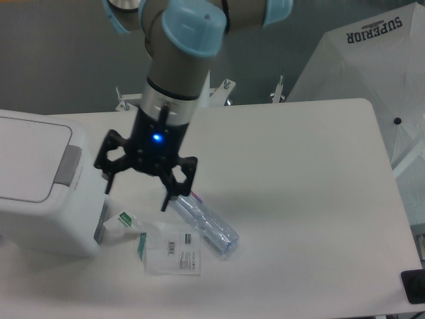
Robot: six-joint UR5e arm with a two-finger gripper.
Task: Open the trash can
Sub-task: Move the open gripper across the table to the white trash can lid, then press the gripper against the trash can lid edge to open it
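My gripper (137,197) hangs spread wide just beside the trash can (36,183) at the table's (299,199) left edge (lid down), holding nothing; a bottle (206,224) lies nearby.

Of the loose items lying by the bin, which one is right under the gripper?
The clear plastic bottle lying on its side; one end sits just below the open gripper. The flat plastic packet lies nearer the table's front edge.
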